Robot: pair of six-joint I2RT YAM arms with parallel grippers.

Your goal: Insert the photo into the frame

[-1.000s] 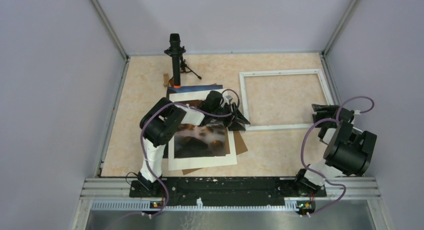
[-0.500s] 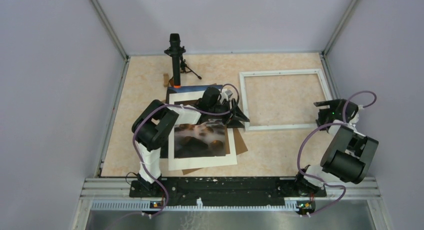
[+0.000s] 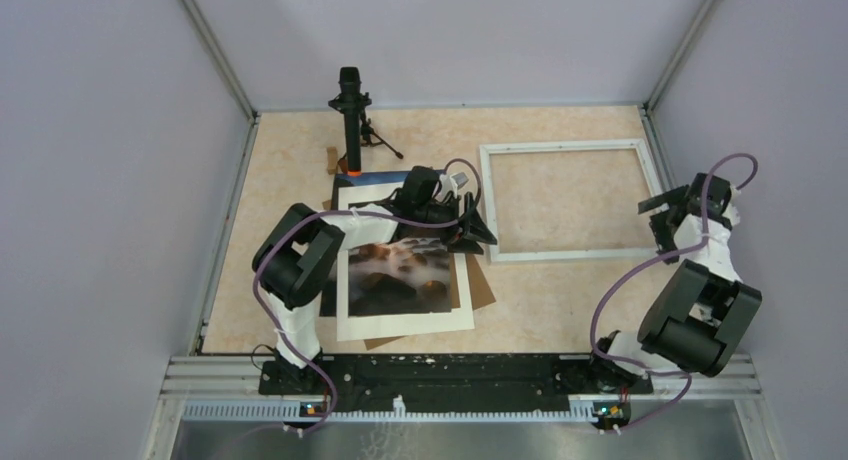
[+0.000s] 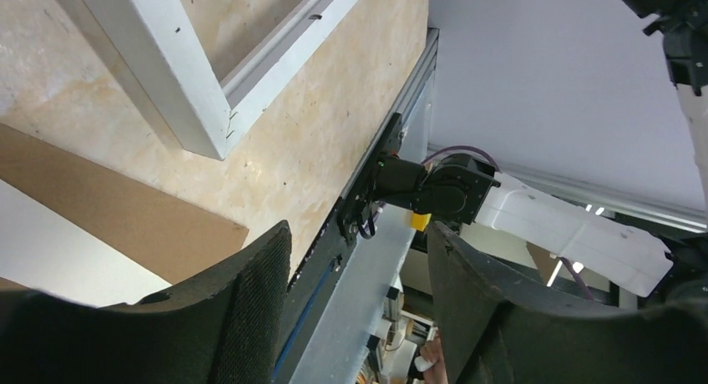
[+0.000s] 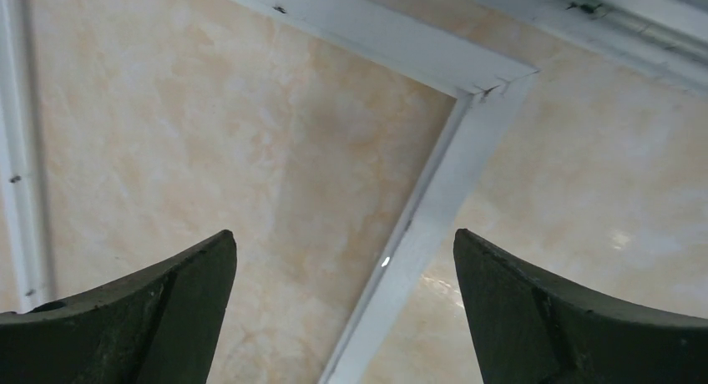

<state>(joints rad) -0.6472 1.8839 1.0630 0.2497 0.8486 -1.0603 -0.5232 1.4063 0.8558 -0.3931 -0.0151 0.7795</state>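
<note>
Photo (image 3: 400, 280) lies outside frame (image 3: 570, 251), its right edge beneath my released left end effector (image 3: 483, 234); right end effector (image 3: 657, 215) hangs released above frame.

From its base at the near edge, the left arm (image 3: 300, 270) folds at a raised elbow and sends its white forearm right and away. It ends in the left gripper (image 3: 478, 232) near the middle of the scene, whose fingers (image 4: 242, 317) stand apart with nothing between them. The right arm (image 3: 700, 315) bends close to the right side, forearm reaching far, wrist tipped downward. The right gripper (image 3: 660, 218) is spread wide and holds nothing.
</note>
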